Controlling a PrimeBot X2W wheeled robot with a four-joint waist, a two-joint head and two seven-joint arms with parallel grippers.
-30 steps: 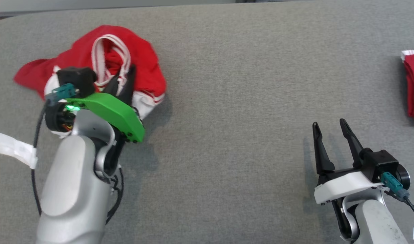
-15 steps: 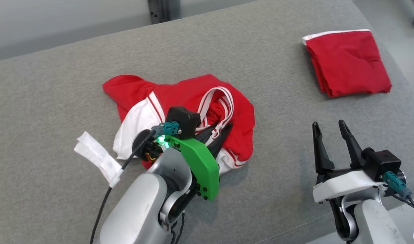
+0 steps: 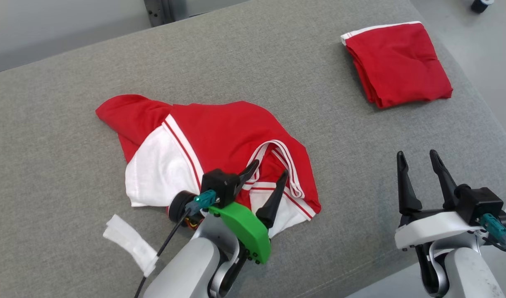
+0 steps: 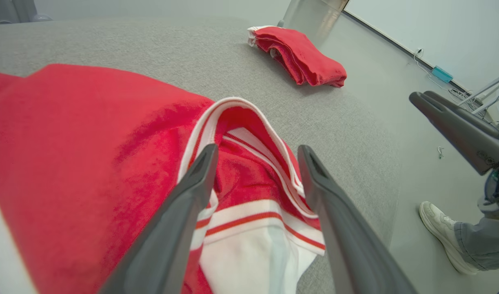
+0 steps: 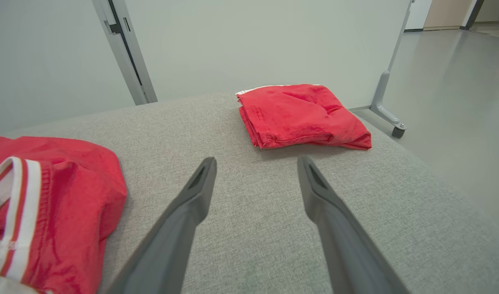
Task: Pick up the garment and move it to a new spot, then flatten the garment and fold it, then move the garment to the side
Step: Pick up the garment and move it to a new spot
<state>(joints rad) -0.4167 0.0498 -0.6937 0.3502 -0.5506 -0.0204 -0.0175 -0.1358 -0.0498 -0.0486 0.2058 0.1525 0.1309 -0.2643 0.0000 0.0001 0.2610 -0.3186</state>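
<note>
As we read the scene from the left, the red and white shirt (image 3: 219, 132) lies crumpled on the grey padded surface (image 3: 50, 165), a little left of the middle and close to the near edge. One white panel (image 3: 161, 178) faces up and the rest of the cloth is bunched. Over its near part our left gripper (image 3: 271, 167) hangs above the striped collar (image 3: 277, 151) with both fingers spread wide. Between them we see only loose cloth and nothing is pinched; whether the tips touch the fabric we cannot tell. Further right, a folded red garment (image 3: 397, 62) rests at the far corner, well apart from the shirt. Our right gripper (image 3: 416, 153) waits at the near right with its fingers parted and empty, over bare surface.

We judge that the shirt is already set at its new spot, so the flattening is now the step in hand. The next move calls for both grippers. Each one should take an outer edge of the shirt, on opposite sides, and draw the cloth apart until it lies flat. For this the right gripper must come across to the shirt.
</note>
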